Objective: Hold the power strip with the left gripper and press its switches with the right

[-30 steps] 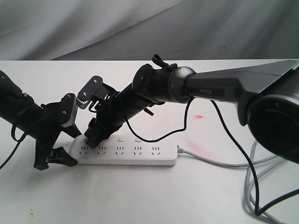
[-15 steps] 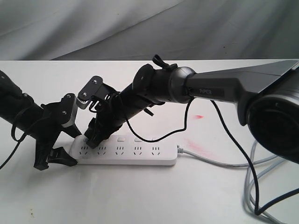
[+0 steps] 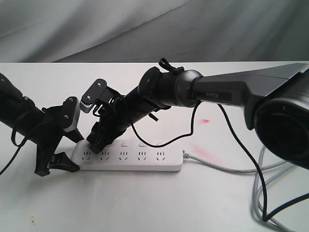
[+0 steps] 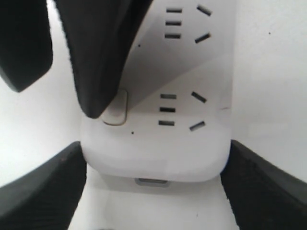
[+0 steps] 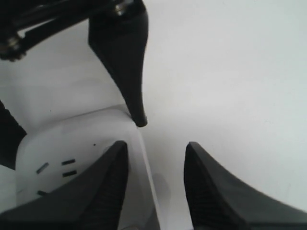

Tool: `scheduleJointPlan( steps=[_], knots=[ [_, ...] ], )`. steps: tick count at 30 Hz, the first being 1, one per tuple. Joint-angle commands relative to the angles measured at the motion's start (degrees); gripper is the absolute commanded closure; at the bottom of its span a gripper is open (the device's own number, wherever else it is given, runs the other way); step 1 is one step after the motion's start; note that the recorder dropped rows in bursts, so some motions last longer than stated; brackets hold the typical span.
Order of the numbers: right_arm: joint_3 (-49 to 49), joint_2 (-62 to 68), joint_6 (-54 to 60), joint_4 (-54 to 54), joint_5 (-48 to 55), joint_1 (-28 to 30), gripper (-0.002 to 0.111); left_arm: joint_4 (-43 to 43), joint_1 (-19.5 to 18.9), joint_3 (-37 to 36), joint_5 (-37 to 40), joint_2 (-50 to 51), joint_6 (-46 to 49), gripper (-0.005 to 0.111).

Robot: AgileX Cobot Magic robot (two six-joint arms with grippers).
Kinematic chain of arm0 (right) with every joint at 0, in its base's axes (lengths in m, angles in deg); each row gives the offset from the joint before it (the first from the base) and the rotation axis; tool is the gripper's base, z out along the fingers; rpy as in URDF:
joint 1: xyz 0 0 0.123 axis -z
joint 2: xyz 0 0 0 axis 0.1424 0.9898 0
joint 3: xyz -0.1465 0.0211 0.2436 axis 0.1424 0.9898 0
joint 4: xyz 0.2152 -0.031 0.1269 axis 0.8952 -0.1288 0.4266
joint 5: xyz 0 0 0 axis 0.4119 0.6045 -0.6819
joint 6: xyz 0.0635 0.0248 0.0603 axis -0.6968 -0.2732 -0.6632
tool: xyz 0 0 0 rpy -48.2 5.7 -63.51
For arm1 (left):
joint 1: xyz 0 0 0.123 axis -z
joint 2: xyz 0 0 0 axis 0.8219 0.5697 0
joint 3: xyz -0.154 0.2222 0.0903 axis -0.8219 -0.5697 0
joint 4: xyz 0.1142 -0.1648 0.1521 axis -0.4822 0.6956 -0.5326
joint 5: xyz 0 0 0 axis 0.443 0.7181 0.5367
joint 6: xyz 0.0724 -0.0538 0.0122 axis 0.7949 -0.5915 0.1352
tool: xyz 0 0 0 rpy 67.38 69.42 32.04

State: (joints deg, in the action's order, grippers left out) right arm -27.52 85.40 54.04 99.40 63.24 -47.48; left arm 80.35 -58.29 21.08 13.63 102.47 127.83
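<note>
- Cables (image 3: 270, 193) lie looped on the near right of the white table (image 3: 145, 208), well apart from the work.
- Next back, the power strip (image 3: 130, 162) lies flat, running left to right, with its grey cord (image 3: 217, 165) leaving the right end.
- At the strip's left end the left gripper (image 3: 73, 153) is clamped across the width; the left wrist view shows a finger against each long side of the rounded end.
- Along the strip's far edge run the switches (image 3: 125, 144). The right gripper (image 3: 96, 146) comes down on the leftmost one (image 4: 116, 108) with its jaws apart: one fingertip (image 4: 98, 103) rests on that button, while the other finger (image 4: 24, 48) hangs beyond the far edge, over the table.
- Risk, slip: the tip covers only one side of the button, so a push that is not straight down could skid off onto the casing and leave the switch unpressed.
- Risk, shift: the hold is only on the rounded end, so hard pressure on the far edge might rock or slide the strip out of the clamp.
- Risk, collision: the right wrist view shows a left-gripper finger (image 5: 127, 67) just beside the right gripper's fingers, so sideways drift could knock them together.
- Risk, snag: the right arm's thin black cable (image 3: 166, 141) droops close to the strip.
- Farthest back hangs a grey cloth (image 3: 145, 29).
</note>
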Motion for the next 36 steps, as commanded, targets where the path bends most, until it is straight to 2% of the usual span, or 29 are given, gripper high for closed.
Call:
scheduleJointPlan(
  steps=[1, 26, 36],
  knots=[
    [0.9, 2.1, 1.3, -1.5, 1.4, -0.1, 0.071, 0.0, 0.3, 0.4, 0.1, 0.3, -0.1, 0.067],
    [0.9, 3.3, 2.1, 2.6, 1.5, -0.6, 0.071, 0.0, 0.3, 0.4, 0.1, 0.3, -0.1, 0.067],
    [0.9, -2.2, 1.8, 1.5, 4.6, 2.7, 0.071, 0.0, 0.3, 0.4, 0.1, 0.3, -0.1, 0.067]
  ],
)
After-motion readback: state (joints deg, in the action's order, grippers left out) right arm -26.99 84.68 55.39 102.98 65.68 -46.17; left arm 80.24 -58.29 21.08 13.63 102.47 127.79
